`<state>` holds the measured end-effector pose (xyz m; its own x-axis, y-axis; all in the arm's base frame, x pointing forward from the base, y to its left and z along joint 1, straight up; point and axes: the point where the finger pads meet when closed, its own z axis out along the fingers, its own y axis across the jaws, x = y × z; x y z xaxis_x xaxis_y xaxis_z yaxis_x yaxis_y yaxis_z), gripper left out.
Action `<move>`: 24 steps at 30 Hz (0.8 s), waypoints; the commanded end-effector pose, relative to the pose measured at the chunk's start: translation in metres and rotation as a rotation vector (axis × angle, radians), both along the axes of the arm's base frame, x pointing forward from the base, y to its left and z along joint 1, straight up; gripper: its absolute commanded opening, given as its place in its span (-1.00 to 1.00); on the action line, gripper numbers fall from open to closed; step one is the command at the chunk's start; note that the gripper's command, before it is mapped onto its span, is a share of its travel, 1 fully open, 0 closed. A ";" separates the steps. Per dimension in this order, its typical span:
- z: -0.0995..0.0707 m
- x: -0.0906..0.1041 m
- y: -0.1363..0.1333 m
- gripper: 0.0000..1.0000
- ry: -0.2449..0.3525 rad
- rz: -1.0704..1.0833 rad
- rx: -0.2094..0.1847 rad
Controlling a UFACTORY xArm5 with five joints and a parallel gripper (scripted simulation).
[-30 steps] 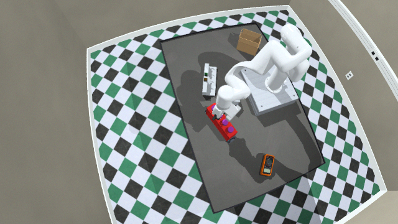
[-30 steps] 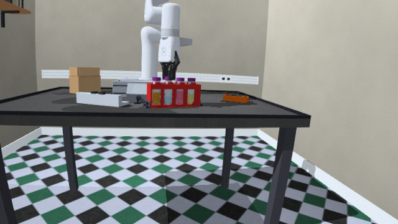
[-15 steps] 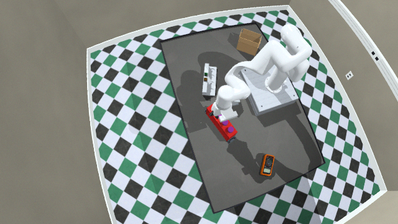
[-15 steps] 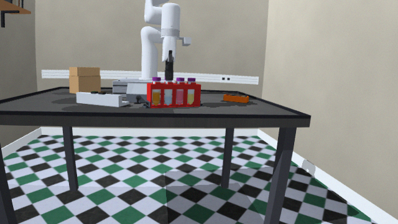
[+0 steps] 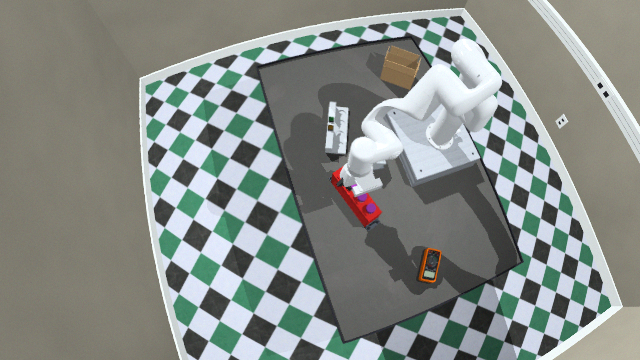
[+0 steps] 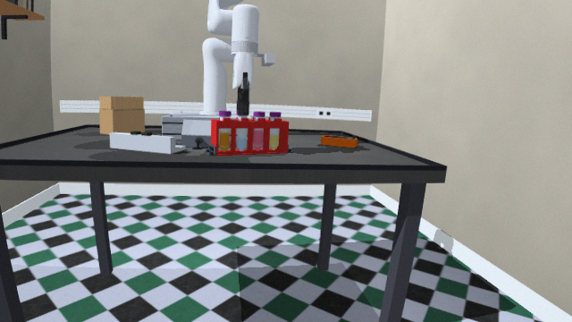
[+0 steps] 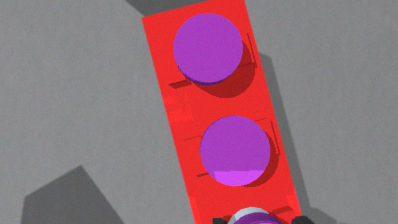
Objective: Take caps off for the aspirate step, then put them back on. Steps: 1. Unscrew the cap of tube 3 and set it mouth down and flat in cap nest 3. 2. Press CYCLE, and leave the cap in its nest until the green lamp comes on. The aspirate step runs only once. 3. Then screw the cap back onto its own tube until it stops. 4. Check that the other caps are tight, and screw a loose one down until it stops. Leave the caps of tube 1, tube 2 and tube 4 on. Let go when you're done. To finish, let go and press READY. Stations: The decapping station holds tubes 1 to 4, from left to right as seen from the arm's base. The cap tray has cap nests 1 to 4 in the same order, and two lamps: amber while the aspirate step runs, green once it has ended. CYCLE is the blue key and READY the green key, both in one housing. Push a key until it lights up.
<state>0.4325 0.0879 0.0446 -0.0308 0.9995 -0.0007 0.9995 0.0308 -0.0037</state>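
Cap 3 (image 5: pixel 354 186) (image 7: pixel 257 219) sits at tube 3's mouth (image 6: pixel 242 118), in our hand (image 5: pixel 350 188) (image 6: pixel 242 113) (image 7: pixel 258 221), whose fingers stand narrow about it; we judge it is being unscrewed. Caps 1 (image 5: pixel 370 208) (image 6: pixel 275 114) (image 7: pixel 208 48) and 2 (image 5: pixel 362 197) (image 6: pixel 259 114) (image 7: pixel 235 151) are on. Nesting, CYCLE, recapping, checks and READY seem left; farther off, the cap tray's (image 5: pixel 329 145) (image 6: pixel 143 143) lamps look unlit. Our hand points straight down above the red station (image 5: pixel 372 218) (image 6: pixel 284 134) (image 7: pixel 182 110) on the worktop (image 5: pixel 320 300) (image 6: pixel 380 158) (image 7: pixel 75 100)

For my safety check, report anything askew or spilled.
Nothing stands out: the red rack stands upright, no spill shows, and three purple caps look level. The cap at the tool is too hidden to judge.
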 end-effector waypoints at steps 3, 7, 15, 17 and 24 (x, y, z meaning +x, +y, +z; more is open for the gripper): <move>0.001 0.001 0.000 -1.00 -0.005 0.180 -0.006; 0.001 0.001 0.000 -1.00 -0.004 0.380 -0.006; 0.001 0.001 0.000 -1.00 -0.004 0.504 -0.005; 0.001 0.001 0.000 -0.08 -0.004 0.504 -0.005; 0.001 0.001 0.000 -0.08 -0.004 0.504 -0.005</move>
